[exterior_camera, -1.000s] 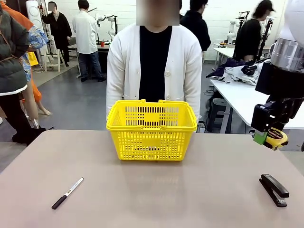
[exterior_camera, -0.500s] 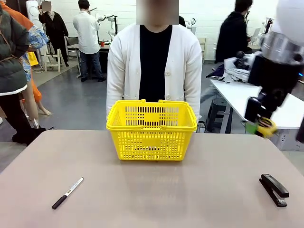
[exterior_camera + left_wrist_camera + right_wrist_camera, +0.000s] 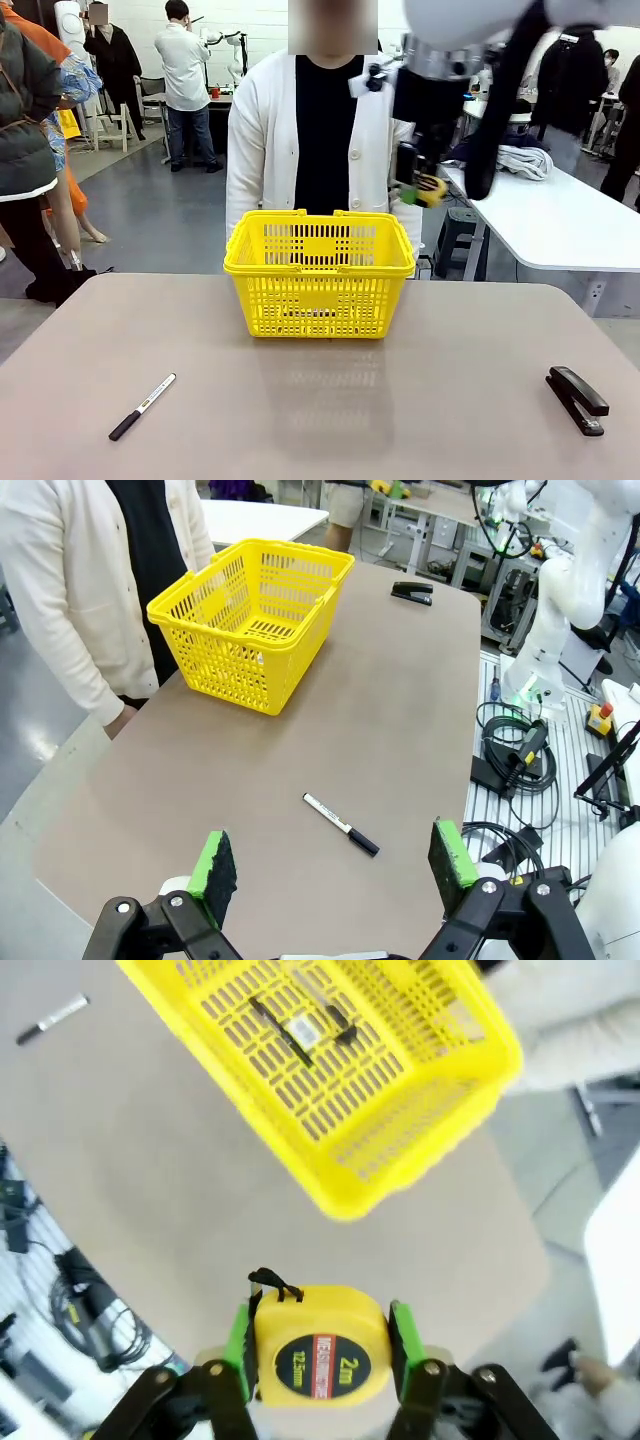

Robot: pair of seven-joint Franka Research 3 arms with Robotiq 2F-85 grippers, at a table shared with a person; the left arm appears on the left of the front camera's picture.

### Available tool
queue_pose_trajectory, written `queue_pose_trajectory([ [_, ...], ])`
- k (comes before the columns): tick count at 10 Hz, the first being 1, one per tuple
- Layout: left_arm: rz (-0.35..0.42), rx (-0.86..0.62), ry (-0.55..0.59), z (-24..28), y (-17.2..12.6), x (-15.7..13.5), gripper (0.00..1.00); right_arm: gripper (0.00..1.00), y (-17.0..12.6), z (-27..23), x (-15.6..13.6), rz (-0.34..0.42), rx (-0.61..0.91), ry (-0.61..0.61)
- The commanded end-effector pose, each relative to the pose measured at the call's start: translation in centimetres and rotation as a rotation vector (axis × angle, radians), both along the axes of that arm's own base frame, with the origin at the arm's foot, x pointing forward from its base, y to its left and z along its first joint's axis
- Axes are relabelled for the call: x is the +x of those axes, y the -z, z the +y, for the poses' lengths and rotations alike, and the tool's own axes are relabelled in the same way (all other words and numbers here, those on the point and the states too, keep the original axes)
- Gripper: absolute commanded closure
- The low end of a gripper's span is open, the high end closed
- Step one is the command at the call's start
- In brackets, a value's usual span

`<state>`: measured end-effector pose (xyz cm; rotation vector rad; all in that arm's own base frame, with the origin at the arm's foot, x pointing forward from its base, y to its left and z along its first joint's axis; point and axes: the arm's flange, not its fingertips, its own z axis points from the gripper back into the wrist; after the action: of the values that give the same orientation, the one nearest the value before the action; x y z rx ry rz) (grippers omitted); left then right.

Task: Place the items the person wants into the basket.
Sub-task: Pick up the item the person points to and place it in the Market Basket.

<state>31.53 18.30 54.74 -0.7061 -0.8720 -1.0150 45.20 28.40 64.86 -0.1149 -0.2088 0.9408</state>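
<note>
My right gripper (image 3: 420, 188) hangs high over the yellow basket's (image 3: 320, 270) far right corner, shut on the yellow-and-black tape measure (image 3: 433, 188). From the right wrist, the tape measure (image 3: 320, 1348) sits between the green pads (image 3: 238, 1345), and the basket (image 3: 400, 1130) lies below and ahead. On the basket floor lie a thin black pen (image 3: 280, 1032) and the yellow knife's black tip (image 3: 343, 1030). The person (image 3: 322, 130) stands just behind the basket. My left gripper (image 3: 332, 858) is open and holds nothing, high above the table's left part.
A white-barrelled, black-capped marker (image 3: 142, 405) lies near the front left of the table (image 3: 330, 410); the same marker (image 3: 341, 825) lies below my left gripper. A black stapler (image 3: 577, 398) sits at the front right. Other people and tables stand farther back.
My right arm has swung left and up from beyond the table's right edge to above the basket's far right corner, carrying the tape measure. Nothing on the table moved.
</note>
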Motion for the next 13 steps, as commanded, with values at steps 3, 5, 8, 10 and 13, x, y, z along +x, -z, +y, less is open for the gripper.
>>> queue_pose_trajectory([
  [3,-0.025,-0.013,0.01,0.2,0.0,-0.1,0.0,0.37,0.4,8.6,5.1,-0.042,-0.039,-0.204],
  [5,-0.025,-0.013,0.01,0.2,0.0,-0.1,0.0,0.37,2.9,12.2,7.5,-0.042,-0.035,-0.29],
  [8,-0.025,-0.013,0.01,0.2,0.0,-0.1,0.0,0.37,8.3,14.3,11.0,0.027,-0.054,-0.34],
  [10,-0.025,-0.013,0.01,0.2,0.0,-0.1,0.0,0.37,10.1,14.0,12.4,0.069,-0.042,-0.35],
  [13,-0.025,-0.013,0.01,0.2,0.0,-0.1,0.0,0.37,11.8,13.7,11.1,0.064,-0.034,-0.332],
])
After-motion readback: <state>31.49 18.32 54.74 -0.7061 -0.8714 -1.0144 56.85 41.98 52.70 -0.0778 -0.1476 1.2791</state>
